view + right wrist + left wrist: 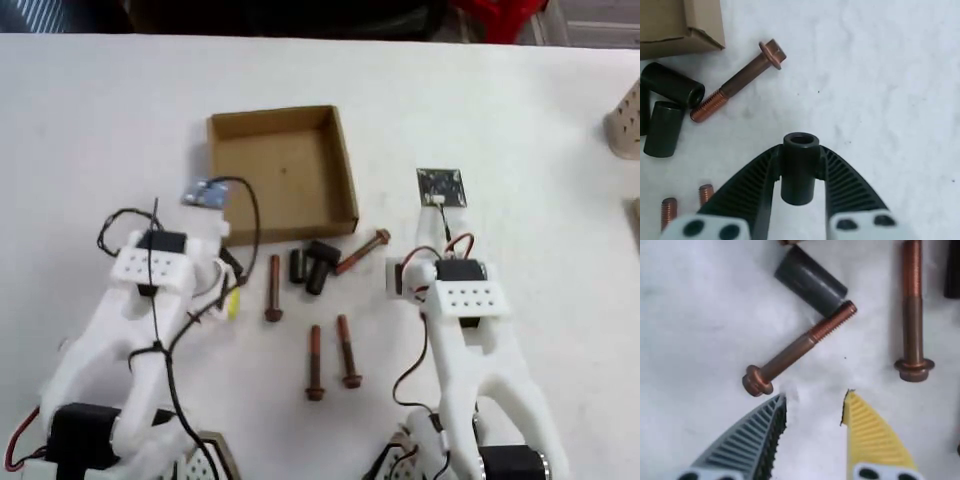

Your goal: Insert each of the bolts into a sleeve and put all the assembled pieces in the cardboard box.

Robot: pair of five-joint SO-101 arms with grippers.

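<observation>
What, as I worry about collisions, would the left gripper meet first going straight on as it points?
Probably the copper-coloured flanged bolt lying slantwise just ahead of the left gripper; the dark cylindrical sleeve lies beyond. Depth is unclear.

Bright, even light casts faint shadows on the white table (520, 120).

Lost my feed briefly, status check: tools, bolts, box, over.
Left tool open, bolt just ahead. Right tool shut on a sleeve. Four bolts loose on table, cardboard box empty. Nothing in the way.
</observation>
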